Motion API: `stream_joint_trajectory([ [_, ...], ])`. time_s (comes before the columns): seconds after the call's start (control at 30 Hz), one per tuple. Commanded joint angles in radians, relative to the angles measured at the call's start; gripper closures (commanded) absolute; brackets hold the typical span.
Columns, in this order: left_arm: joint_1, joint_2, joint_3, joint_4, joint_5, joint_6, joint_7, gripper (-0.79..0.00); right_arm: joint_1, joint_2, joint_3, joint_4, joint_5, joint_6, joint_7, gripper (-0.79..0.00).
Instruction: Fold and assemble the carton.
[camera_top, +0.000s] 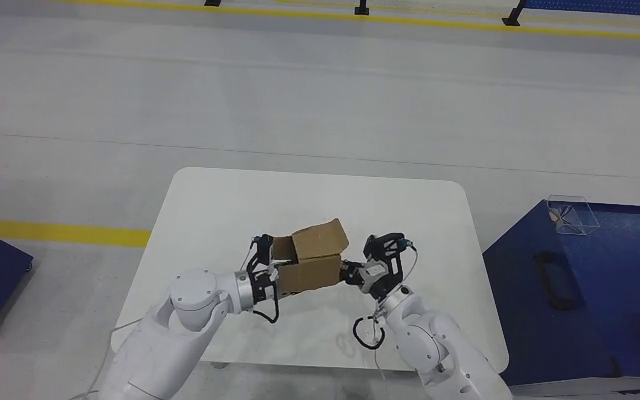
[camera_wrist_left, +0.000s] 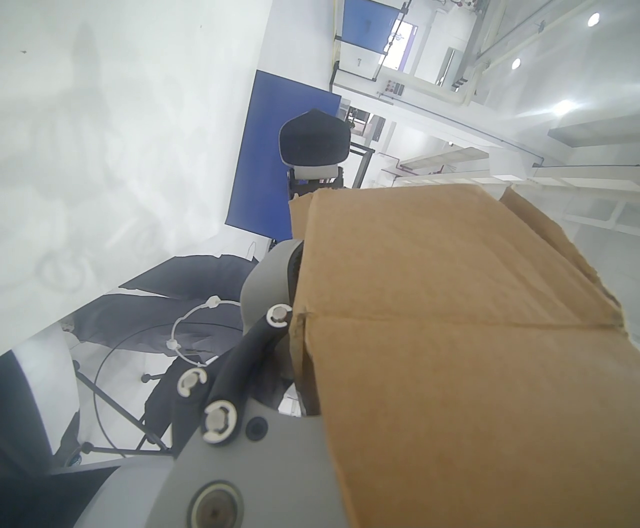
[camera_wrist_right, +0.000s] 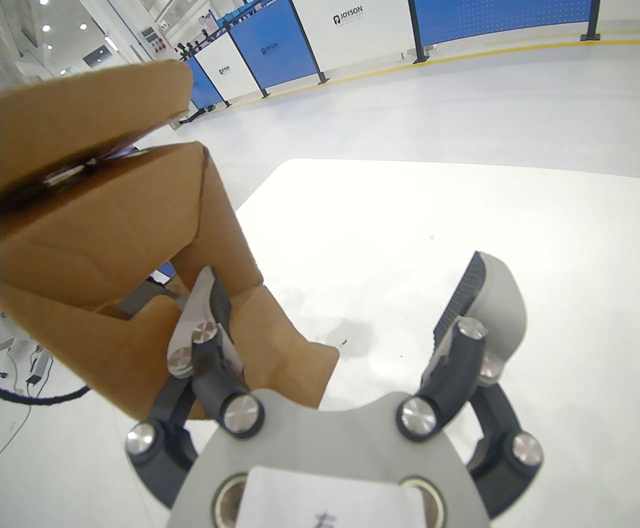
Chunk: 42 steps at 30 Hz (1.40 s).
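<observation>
Carton place: the carton is being held up over the near middle of the worktop, between the two arms. Its bottom edge is clear of the surface.
Left claw: the left claw is closing on the carton's left wall. One finger is pressing against the wall's edge, and the other is hiding behind the cardboard.
Why held so: this grip is probably anchoring the body so that the other arm can work the flaps without the carton shifting.
Right claw: the right claw is standing wide open and gripping nothing. One finger is touching a side flap, and the other is hanging free over the worktop.
Why placed so: that finger seems to be bracing to push the flap inward.
Carton state: it is standing only partly formed, with one large flap rising at the top and its end flaps splaying loose.
Contents: nothing is showing inside. The gap under the top flap is lying in dark shadow.
</observation>
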Motion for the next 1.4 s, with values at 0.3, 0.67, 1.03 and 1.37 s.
stream_joint_trajectory([
  [0.3,-0.015,-0.003,-0.016,0.041,-0.071,0.002,-0.065,0.000,-0.038,0.011,0.143,0.012,0.144,-0.054,0.008,-0.785],
  [0.67,-0.027,-0.005,-0.017,0.055,-0.080,0.005,-0.079,0.000,-0.038,0.011,0.132,0.119,0.319,-0.160,0.226,-0.785],
  [1.03,-0.051,-0.015,0.011,0.082,-0.074,0.012,-0.073,0.000,-0.039,0.014,0.167,0.100,0.522,-0.246,0.300,-0.785],
  [1.37,-0.050,-0.015,0.011,0.080,-0.062,0.011,-0.085,0.000,-0.036,0.016,0.178,0.073,0.539,-0.239,0.291,-0.785],
])
